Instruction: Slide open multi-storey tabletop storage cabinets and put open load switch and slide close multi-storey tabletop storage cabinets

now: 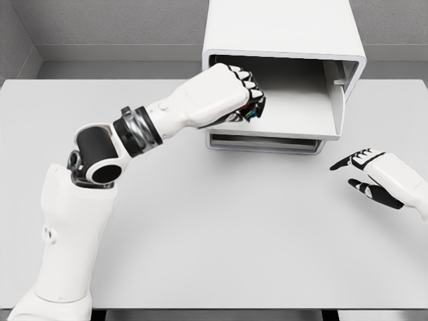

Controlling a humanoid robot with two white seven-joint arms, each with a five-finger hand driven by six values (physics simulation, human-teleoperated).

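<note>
Nearest, at the lower right, the right hand is seen hovering just above the surface, its fingers spread and relaxed, nothing held. Well apart from it, the left hand is reached across to the mouth of the storage cabinet, its fingers curled tight and clamped on a small object, taken to be the load switch; only a sliver of coloured detail shows beneath the fingertips, so its shape cannot be made out. Just beyond those fingers the upper drawer is found slid open, its tray floor bare ahead of the knuckles, while a lower drawer beneath the fingers is shut.

The switch is judged small, rigid and light, probably smooth plastic that could slip in a loose pinch, so a firm hold across its body is advised, clear of any lever. Release low over the tray floor is judged safest; afterwards the drawer is best pushed at its front edge
</note>
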